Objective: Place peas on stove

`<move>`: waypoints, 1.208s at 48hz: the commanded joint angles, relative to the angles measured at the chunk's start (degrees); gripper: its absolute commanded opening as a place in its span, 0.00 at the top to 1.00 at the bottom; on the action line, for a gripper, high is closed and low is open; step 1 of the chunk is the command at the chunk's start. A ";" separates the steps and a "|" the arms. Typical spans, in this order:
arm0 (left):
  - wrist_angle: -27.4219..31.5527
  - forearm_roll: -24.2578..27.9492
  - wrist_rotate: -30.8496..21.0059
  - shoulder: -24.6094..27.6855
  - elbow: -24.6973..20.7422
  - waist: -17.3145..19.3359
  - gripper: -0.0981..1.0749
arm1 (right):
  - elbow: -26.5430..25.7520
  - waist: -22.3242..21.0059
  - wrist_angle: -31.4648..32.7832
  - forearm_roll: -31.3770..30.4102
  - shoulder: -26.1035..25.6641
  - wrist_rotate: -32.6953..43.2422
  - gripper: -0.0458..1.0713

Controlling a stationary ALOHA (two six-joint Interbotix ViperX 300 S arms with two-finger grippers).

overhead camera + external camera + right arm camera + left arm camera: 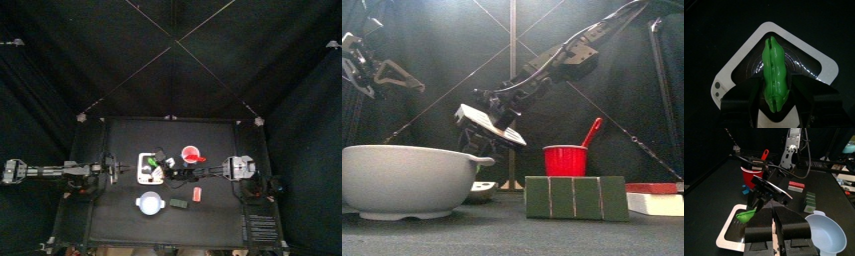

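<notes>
Dim all round: the black curtains soak up the light and the top view is mostly darkness, with only the table (120,190) faintly grey and small bright spots on it. Light falls from above; the bowl (409,180) in the front view glows pale on its rim and shades underneath. That view is fairly sharp, and the arm behind looks clear. In the right wrist view the peas (773,75) blaze vivid green, sharp against black, and the stove (747,57) edge shines white. The left wrist view is brighter at the far side, with room light past the curtains.
</notes>
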 commanded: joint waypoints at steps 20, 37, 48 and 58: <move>-0.53 -0.09 0.09 0.09 -0.79 0.09 0.64 | -1.23 -0.44 -0.09 1.32 -1.32 -0.26 0.18; -0.53 -0.09 0.18 0.09 -0.70 0.09 0.64 | -1.32 -0.44 0.00 1.32 -1.58 -0.26 0.18; -0.53 -0.09 0.18 0.18 -0.70 0.09 0.64 | -1.32 -0.44 -0.09 1.41 -1.67 -0.26 0.18; -0.53 -0.09 0.18 0.09 -0.70 0.09 0.64 | -1.32 -0.44 -0.18 1.41 -1.67 -0.26 0.18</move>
